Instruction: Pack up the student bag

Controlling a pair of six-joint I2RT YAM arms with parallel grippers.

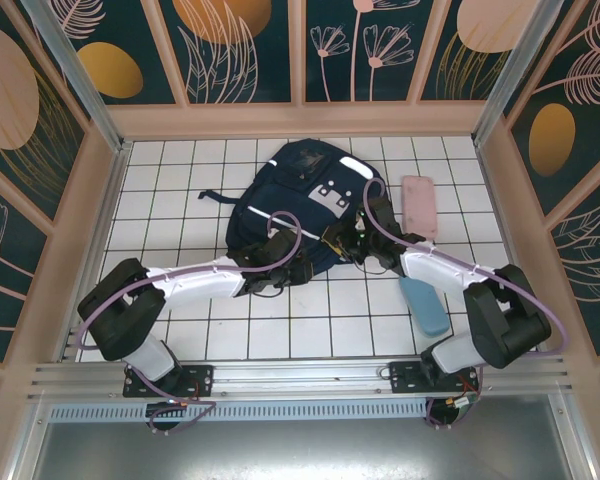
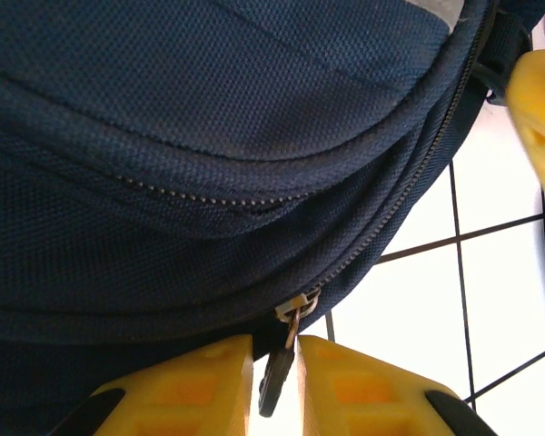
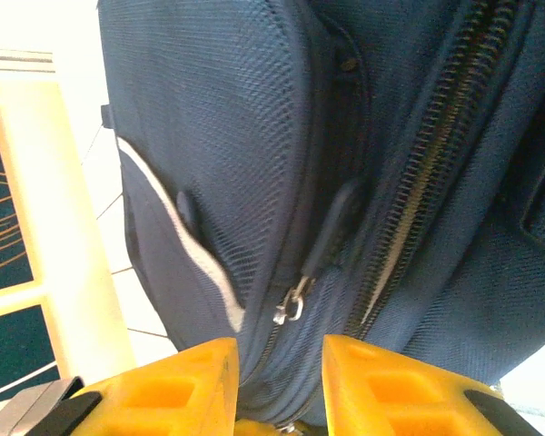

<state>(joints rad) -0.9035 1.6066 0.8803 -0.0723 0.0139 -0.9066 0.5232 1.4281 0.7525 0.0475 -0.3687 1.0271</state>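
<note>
The student bag (image 1: 290, 175) lies flat on the tiled table (image 1: 320, 325). My left claw (image 2: 275, 345), narrow, brackets the zipper pull (image 2: 275, 377) at the bag's near edge; pinch unconfirmed. My right claw (image 3: 280, 350) is part open at the bag, near a zipper pull.

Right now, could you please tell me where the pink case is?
In the top view the pink case lies on the tiles at the far right, just right of the bag and beyond the light-blue item.

Lab test cell: tiled table (image 1: 180, 200), patterned wall panels (image 1: 245, 50), aluminium frame (image 1: 300, 378).
</note>
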